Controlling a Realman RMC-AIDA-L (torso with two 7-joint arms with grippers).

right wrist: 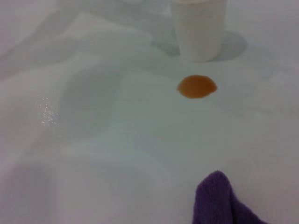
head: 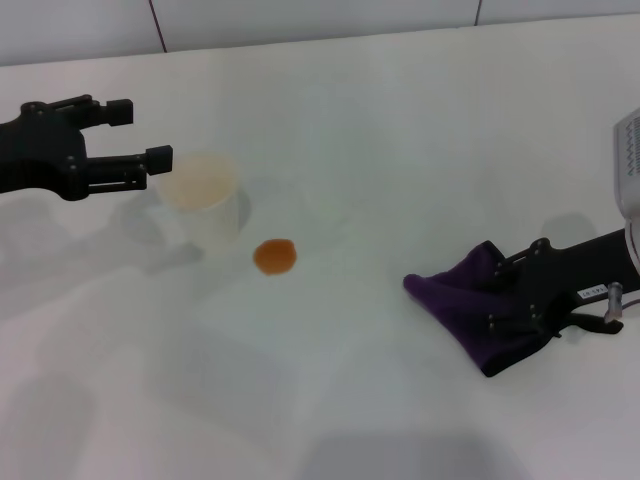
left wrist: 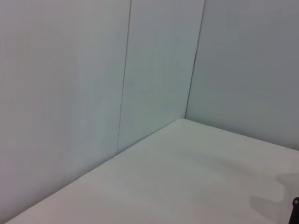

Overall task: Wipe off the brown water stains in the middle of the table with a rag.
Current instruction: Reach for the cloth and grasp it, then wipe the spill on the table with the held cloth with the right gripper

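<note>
A small round orange-brown water stain (head: pixel 275 256) (right wrist: pixel 196 87) lies near the middle of the white table (head: pixel 420 140). The dark purple rag (head: pixel 465 300) sits bunched on the table to the right of the stain, about a hand's width away. My right gripper (head: pixel 512 292) reaches in from the right and is closing on the rag, whose tip (right wrist: pixel 217 200) shows in the right wrist view. My left gripper (head: pixel 142 132) hangs open at the far left, beside the cup, holding nothing.
A pale translucent cup (head: pixel 205 200) (right wrist: pixel 198 28) stands just left of and behind the stain. Shadows lie on the table around the stain. The left wrist view shows only the wall panels (left wrist: pixel 154 60) and a table corner.
</note>
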